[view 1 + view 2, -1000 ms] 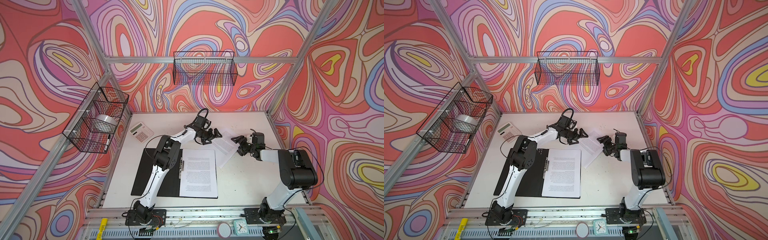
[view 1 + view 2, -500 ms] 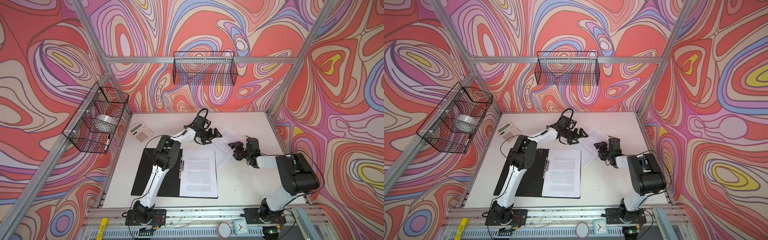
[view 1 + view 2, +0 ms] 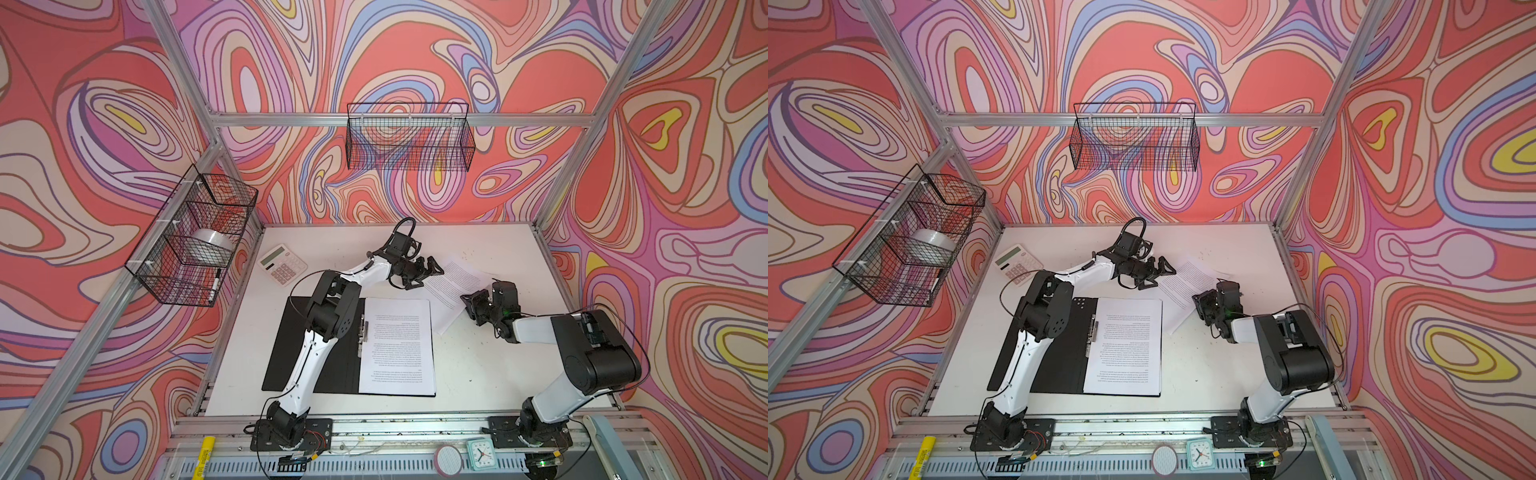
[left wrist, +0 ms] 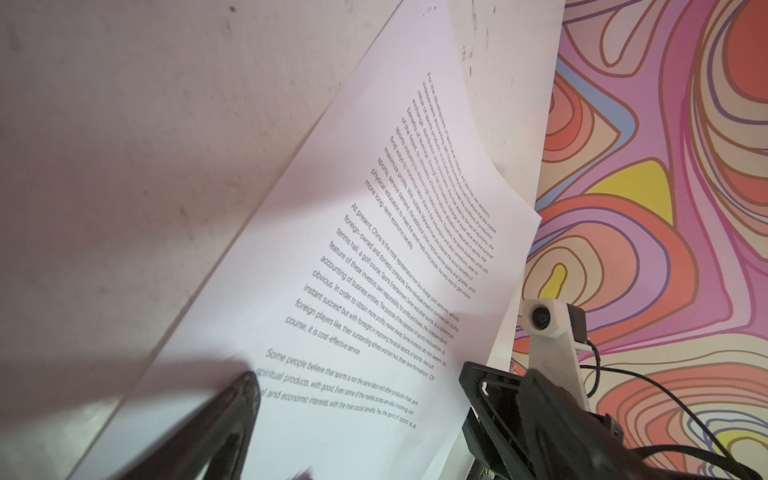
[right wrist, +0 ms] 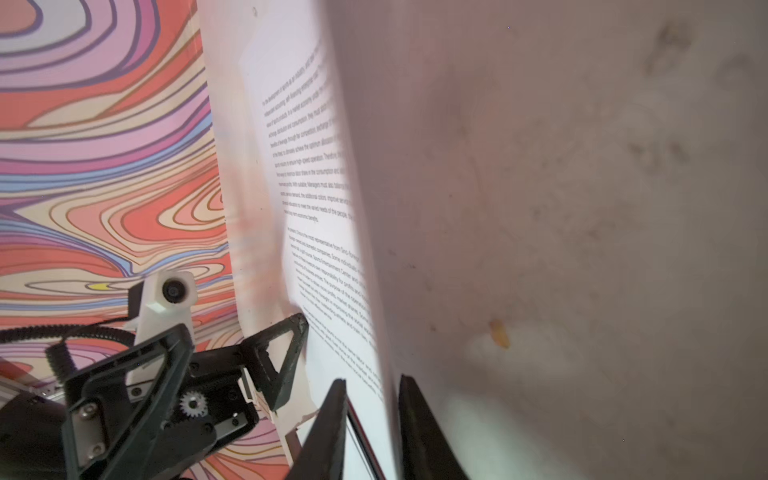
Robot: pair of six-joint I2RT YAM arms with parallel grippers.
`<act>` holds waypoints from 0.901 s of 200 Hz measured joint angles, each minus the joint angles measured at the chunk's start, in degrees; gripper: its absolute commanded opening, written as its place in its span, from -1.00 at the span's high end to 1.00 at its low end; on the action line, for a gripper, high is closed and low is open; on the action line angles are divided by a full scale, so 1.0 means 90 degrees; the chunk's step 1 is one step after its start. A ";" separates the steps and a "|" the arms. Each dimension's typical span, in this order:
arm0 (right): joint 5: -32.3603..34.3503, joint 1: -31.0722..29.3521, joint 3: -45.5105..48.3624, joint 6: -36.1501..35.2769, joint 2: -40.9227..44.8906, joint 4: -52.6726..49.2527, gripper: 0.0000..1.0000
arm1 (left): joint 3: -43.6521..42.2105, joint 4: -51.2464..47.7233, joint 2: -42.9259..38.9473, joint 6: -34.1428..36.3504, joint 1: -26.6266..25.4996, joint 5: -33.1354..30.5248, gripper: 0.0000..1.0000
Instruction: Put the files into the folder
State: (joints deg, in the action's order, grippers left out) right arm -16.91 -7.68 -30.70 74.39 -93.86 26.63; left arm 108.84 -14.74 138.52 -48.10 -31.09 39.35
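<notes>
Right wrist view: the right gripper [image 5: 372, 380] stood with its two black fingers close on either side of the near edge of a loose white paper sheet densely printed with black text [image 5: 316, 232]. From where I stood I could not tell whether they already pinched it. That edge seemed lifted off the table, presumably so that such thin paper could be taken at all. Across the sheet, the left gripper [image 3: 426, 275] stood wide open and held nothing. One fingertip [image 5: 300, 323] rested on the page, probably to pin it against sliding. The sheet lay askew on the white tabletop [image 3: 478, 374]. Its lower corner was just beside the thin open folder, black inside with a metal spine clip [image 3: 338, 374], where another printed white sheet [image 3: 397, 345] lay flat. One file, by my judgement, remained to be filed.
</notes>
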 measured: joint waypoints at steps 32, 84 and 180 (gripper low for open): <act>0.0078 -0.0010 0.0019 -0.0061 0.0073 -0.0090 1.00 | -0.0012 0.0024 -0.0019 -0.0017 0.0010 0.0058 -0.96; 0.0090 0.0007 -0.0461 -0.0899 0.0520 -0.1095 1.00 | 0.0075 -0.0143 -0.0393 0.0005 0.0051 0.0304 -0.96; -0.0002 0.0889 -0.2365 -0.3538 0.1467 -0.3757 1.00 | -0.1311 -0.0153 -0.4350 0.0816 0.0085 -0.0600 -0.97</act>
State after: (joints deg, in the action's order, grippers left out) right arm -16.93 0.32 -51.99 42.54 -80.66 -7.18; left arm 97.03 -16.12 99.37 -40.75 -30.33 33.95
